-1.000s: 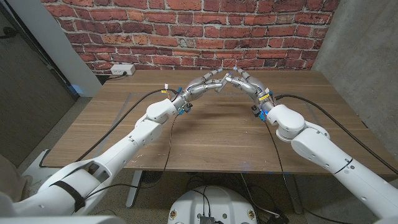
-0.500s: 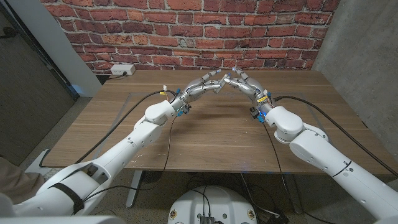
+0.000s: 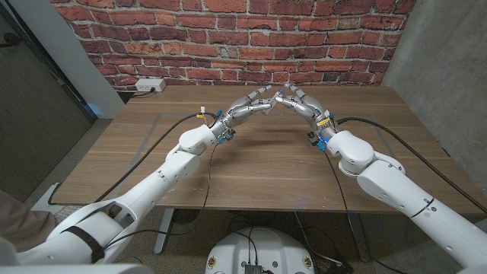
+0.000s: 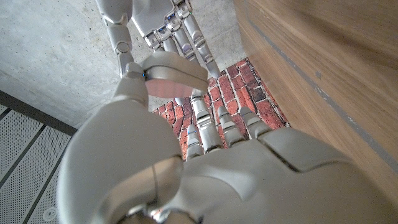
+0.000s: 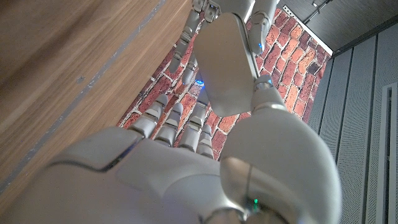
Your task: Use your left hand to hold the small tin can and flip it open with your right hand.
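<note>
The small tin can [image 4: 173,73] sits up in the air over the far middle of the table [image 3: 266,167], pinched by the left hand [image 3: 247,108], and the right hand [image 3: 300,103] touches it from the right, fingers on its lid.

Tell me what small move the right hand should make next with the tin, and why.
Probably pry gently upward with the right hand. In the head view it meets the left hand above the far side of the table. The left wrist view shows the small tin can pinched by the left hand, the right hand's fingers at it. Whether the lid has lifted is unclear.
</note>
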Motion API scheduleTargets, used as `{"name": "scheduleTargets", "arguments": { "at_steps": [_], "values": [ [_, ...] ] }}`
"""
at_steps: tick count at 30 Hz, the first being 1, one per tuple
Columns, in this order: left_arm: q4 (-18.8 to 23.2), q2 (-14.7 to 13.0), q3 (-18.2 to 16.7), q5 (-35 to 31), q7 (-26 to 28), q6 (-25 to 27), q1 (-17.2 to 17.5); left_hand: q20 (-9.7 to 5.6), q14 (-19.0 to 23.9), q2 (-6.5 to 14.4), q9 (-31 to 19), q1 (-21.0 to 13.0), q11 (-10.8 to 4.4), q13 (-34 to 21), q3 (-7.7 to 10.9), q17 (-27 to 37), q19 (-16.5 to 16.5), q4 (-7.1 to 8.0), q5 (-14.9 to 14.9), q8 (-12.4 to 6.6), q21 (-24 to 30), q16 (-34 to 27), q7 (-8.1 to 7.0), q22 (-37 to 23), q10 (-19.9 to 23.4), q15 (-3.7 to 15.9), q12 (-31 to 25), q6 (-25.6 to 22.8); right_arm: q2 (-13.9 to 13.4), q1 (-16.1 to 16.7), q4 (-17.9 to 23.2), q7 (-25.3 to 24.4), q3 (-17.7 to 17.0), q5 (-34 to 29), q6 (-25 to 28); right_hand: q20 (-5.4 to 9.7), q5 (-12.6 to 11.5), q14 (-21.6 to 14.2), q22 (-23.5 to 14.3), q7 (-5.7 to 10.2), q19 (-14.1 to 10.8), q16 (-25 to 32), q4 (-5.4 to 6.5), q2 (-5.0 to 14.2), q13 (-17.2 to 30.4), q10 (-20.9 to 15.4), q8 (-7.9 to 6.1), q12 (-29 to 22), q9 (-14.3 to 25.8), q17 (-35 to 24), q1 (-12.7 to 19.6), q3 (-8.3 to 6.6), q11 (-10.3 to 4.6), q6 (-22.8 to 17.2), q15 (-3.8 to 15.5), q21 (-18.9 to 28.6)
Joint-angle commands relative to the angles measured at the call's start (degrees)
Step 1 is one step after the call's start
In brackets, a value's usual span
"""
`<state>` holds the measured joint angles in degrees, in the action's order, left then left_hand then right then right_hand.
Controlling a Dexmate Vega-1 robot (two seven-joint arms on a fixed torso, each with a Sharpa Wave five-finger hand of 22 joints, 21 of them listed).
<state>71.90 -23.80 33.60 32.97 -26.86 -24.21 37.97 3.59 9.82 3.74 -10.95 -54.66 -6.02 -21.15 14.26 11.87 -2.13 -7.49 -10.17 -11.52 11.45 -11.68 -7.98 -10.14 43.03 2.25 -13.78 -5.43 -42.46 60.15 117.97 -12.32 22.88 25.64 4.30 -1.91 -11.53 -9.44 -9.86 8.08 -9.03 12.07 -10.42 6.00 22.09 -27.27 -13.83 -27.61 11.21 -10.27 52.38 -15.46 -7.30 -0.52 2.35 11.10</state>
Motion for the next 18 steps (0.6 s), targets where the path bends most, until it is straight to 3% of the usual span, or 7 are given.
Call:
{"name": "scheduleTargets", "arguments": {
  "at_steps": [1,18],
  "values": [
    [-2.19,1.39,-0.31,2.71,-2.56,0.38,-0.37,0.15,0.34,1.17,-0.06,0.01,-6.73,-0.08,0.7,0.17,0.07,0.76,-0.43,0.1,0.05,-0.25,-0.12,-0.16,7.37,8.09,-0.16,-0.13,-0.52,-0.1,-0.7,1.23,-0.37,0.16,-0.75,0.37,-0.33,-0.55,-0.2,0.0,-0.21,-0.02,0.98,3.28,0.66,-6.14,0.13,-0.23,-0.03,-0.13,3.96,-1.43,-5.35,-0.25,9.41,0.07],
    [-4.32,2.54,-0.58,3.31,-3.69,0.35,-1.03,0.17,0.18,1.35,-0.07,0.2,-6.73,-0.1,0.76,0.15,0.04,0.87,-0.5,0.14,0.05,-0.15,0.02,-0.16,7.36,8.07,-0.05,-0.12,-0.26,-1.4,-2.1,2.33,0.13,-0.96,-1.94,0.44,-0.43,-0.28,-0.19,0.09,-0.08,-0.24,0.96,3.17,0.81,-6.07,0.33,-0.05,-0.02,-0.15,4.58,-1.57,-5.34,-0.15,9.49,0.0]
  ]
}}
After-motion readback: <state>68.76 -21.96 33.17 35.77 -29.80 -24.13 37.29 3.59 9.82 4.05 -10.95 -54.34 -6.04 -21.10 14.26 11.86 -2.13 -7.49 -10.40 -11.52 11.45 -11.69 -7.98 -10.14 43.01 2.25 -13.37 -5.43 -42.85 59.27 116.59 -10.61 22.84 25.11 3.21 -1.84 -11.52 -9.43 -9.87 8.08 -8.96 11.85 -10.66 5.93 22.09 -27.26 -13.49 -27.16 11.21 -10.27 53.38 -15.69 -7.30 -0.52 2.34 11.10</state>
